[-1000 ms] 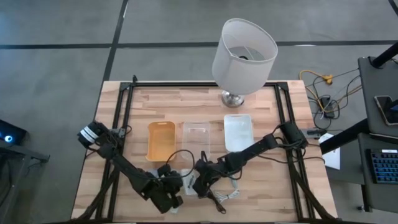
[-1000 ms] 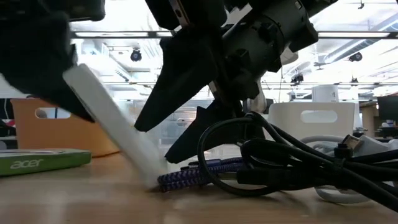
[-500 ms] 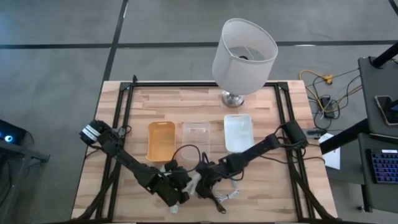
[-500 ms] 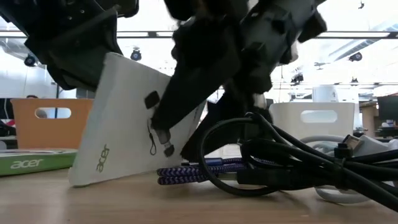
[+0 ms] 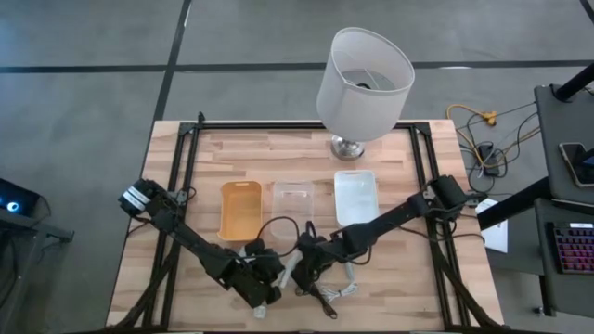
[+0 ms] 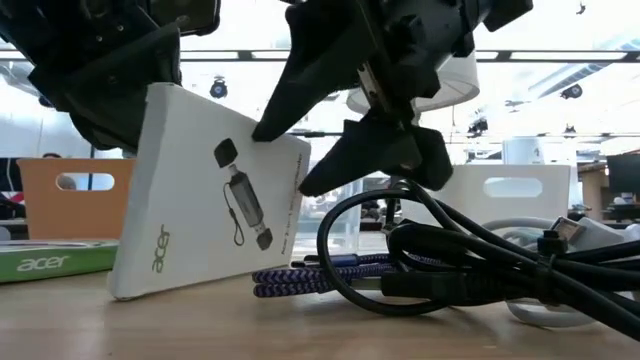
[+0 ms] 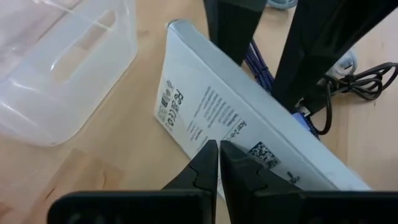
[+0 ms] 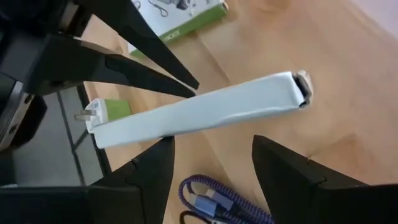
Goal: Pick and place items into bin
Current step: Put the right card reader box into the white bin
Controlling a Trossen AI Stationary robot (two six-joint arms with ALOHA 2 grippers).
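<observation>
Two arms meet over a white packet on a wooden worktable.

Low in the high view's centre, the left gripper [image 5: 276,281], jaws shut with nothing between them, presses against the white flat packet [image 6: 215,220], which stands tilted on the light wood table [image 5: 390,297]. The right gripper [image 5: 299,276] straddles the packet's upper edge, jaws part open, not clamping. A purple cord [image 6: 320,275] and black cords [image 6: 470,265] lie just beside it. Orange bin [image 5: 239,210], clear bin [image 5: 291,206] and white bin [image 5: 355,196] sit mid-table below a lamp [image 5: 364,74]. Beyond: grey floor, ceiling lights.
</observation>
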